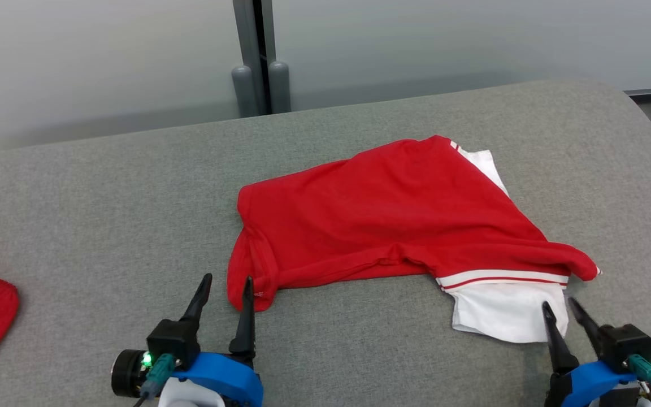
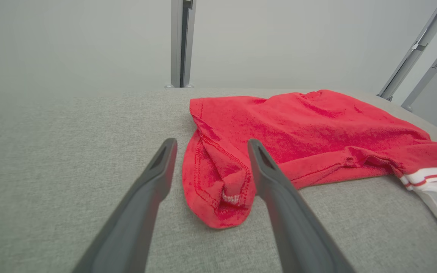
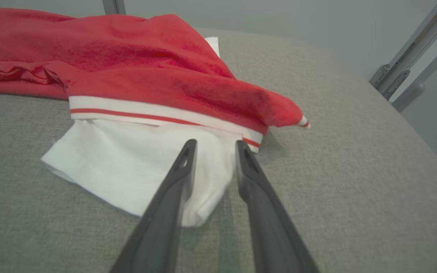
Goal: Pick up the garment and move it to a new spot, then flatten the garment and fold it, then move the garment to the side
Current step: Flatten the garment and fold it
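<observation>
Garment (image 1: 393, 215), red with a white part, lies crumpled in the middle of the grey table (image 1: 105, 198); the step in hand seems to be the pick-up; the left gripper (image 1: 228, 278) stands wide open around the red corner (image 2: 218, 189); the right gripper (image 1: 558, 303) is half narrowed at the white hem (image 3: 127, 159), and I cannot tell if it pinches; next, both should close firmly and lift together; nothing here serves as a container.

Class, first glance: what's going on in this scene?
A two-armed robot is working on a red-and-white garment lying rumpled on the grey table. Its left gripper, open, straddles the red corner. Its right gripper, fingers closer together, sits at the white corner; a firm grip isn't clear. Nothing is lifted yet.
</observation>
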Controlling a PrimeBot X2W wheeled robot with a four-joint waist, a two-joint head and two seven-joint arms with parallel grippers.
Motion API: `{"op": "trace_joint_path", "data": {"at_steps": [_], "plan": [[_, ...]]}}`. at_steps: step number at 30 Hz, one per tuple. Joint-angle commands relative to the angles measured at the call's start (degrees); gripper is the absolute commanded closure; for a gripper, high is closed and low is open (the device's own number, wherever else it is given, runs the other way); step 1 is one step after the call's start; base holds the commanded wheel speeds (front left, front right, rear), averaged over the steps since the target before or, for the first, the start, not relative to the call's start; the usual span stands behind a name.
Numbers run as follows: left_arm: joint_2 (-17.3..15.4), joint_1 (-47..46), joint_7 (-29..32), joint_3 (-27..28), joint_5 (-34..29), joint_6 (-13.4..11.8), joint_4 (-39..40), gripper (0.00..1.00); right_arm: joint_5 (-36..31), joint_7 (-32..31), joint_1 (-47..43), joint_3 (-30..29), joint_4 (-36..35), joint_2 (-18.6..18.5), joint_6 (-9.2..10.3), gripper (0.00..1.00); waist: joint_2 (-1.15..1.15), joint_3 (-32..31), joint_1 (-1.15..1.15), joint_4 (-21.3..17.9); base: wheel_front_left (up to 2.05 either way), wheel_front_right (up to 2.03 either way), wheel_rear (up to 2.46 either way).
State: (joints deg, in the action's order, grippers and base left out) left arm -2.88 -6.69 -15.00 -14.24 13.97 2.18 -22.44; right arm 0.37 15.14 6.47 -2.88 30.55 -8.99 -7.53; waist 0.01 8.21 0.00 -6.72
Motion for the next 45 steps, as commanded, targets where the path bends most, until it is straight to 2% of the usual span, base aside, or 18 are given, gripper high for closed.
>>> {"op": "trace_joint_path", "data": {"at_steps": [1,6,9,14,25,29,34,39,41,45], "plan": [[-0.02,-0.98,-0.27,-0.54,-0.40,0.34,-0.55,0.00,-0.52,0.01,-0.61,-0.04,-1.03,0.17,0.08,0.00,-0.01,-0.01,0.00,-0.34,0.00,0.00,0.00],[-0.05,-4.12,-0.23,-4.64,-2.22,0.82,-5.46,0.00,-0.70,0.01,-0.78,1.66,-7.63,1.68,0.06,0.00,-0.01,1.01,0.00,-2.27,0.00,0.00,0.00],[-0.07,-5.90,-0.23,-5.61,-2.93,-0.18,-8.42,0.00,-0.84,0.01,0.25,2.86,-8.68,2.48,0.06,0.00,-0.01,1.96,0.00,-3.34,0.00,0.00,0.00],[-0.05,-7.64,-0.23,-5.51,-2.35,-1.80,-12.19,0.00,-0.25,0.01,1.64,3.88,-9.29,3.43,0.06,0.00,-0.01,3.60,0.00,-4.45,0.00,0.00,0.00],[-0.14,-7.83,-0.08,-2.67,-0.93,-2.68,-16.85,0.00,-0.47,0.01,1.69,3.05,-9.11,3.85,0.06,0.00,-0.01,4.80,0.00,-4.51,0.00,0.00,0.00],[-0.31,-8.09,-0.08,-1.23,-0.28,-2.93,-17.27,0.00,-0.39,0.01,1.94,2.83,-9.01,4.10,0.06,0.00,-0.01,4.77,0.00,-4.25,0.00,0.00,0.00],[-0.28,-7.38,-0.08,-0.39,-0.41,-1.99,-17.31,0.00,-0.15,0.01,1.62,2.61,-8.95,4.36,0.06,0.00,-0.01,4.51,0.00,-3.58,0.00,0.00,0.00],[-0.09,-5.95,-0.16,-0.03,-0.45,-1.05,-14.15,0.03,0.20,0.01,0.88,2.55,-8.48,4.52,0.06,0.00,-0.01,3.68,0.00,-2.57,0.00,0.00,0.00],[-0.06,-5.11,-0.16,-0.10,-0.54,-0.71,-13.30,0.01,0.45,0.01,0.81,2.55,-8.08,4.48,0.06,0.00,-0.01,3.28,0.00,-2.11,0.00,0.00,0.00],[-0.06,-4.20,-0.16,-0.41,-0.11,-0.22,-13.56,0.05,0.77,0.01,0.88,3.11,-7.32,4.37,0.06,0.00,-0.01,2.55,0.00,-1.43,0.00,0.00,0.00]]}}
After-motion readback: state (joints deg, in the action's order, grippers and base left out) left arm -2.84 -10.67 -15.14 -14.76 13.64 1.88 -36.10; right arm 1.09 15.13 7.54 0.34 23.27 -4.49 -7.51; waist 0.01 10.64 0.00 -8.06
